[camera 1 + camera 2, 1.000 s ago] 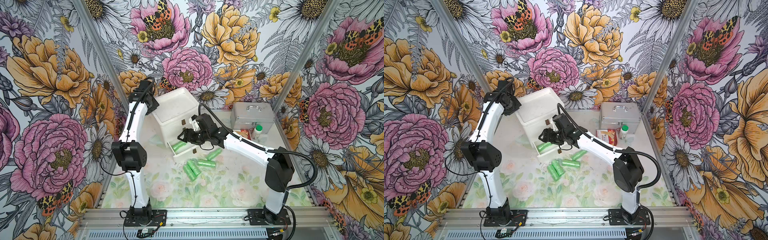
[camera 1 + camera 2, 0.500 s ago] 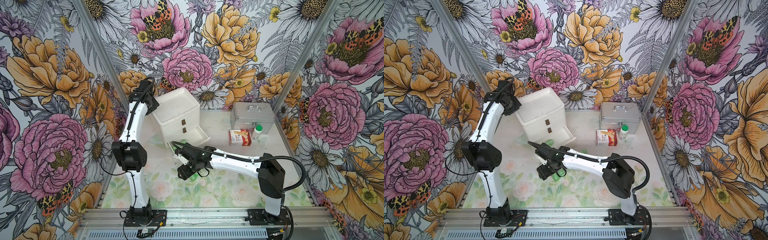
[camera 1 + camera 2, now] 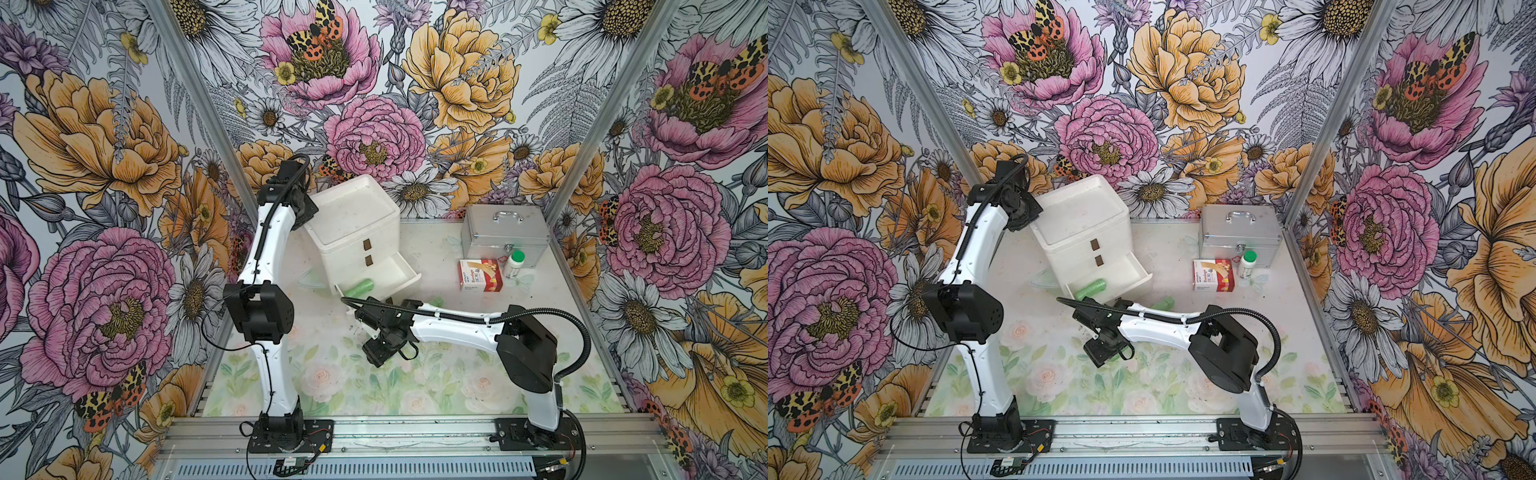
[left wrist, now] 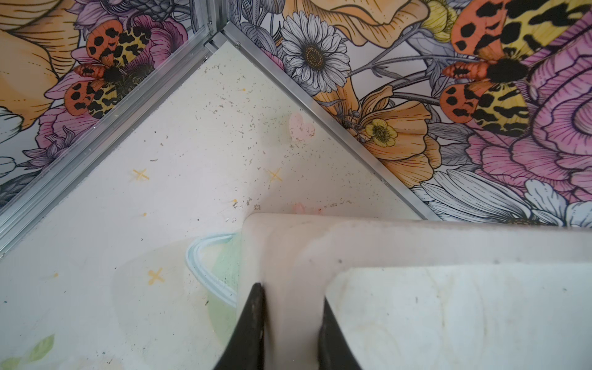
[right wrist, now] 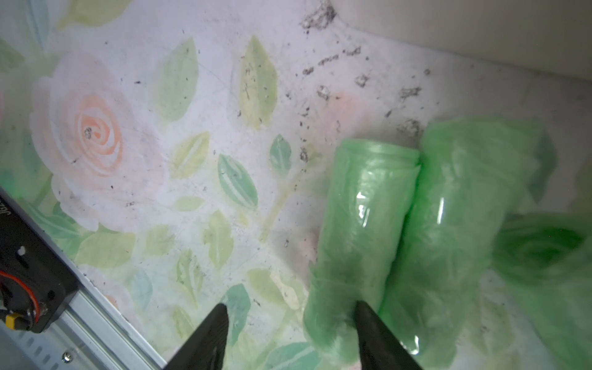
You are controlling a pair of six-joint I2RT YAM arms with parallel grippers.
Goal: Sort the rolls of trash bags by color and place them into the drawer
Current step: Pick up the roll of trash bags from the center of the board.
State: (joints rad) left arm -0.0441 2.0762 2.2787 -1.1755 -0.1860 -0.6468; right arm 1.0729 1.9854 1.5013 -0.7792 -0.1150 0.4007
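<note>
Green rolls (image 5: 362, 230) lie side by side on the table (image 5: 198, 105), just near of the cabinet (image 3: 345, 245); right gripper (image 5: 290, 306) hangs over one, jaws apart. Another roll (image 3: 360, 286) sits in the open bottom drawer (image 3: 397, 270). Left gripper (image 4: 290, 292) is clamped on the cabinet rim.

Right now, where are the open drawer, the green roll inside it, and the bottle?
drawer (image 3: 391, 271), in a top view, bare inner floor.
roll (image 3: 360, 287), in a top view, middle of its side.
bottle (image 3: 517, 255), in a top view, green cap.

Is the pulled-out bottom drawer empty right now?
No: in a top view one light green roll lies inside the open bottom drawer.
</note>
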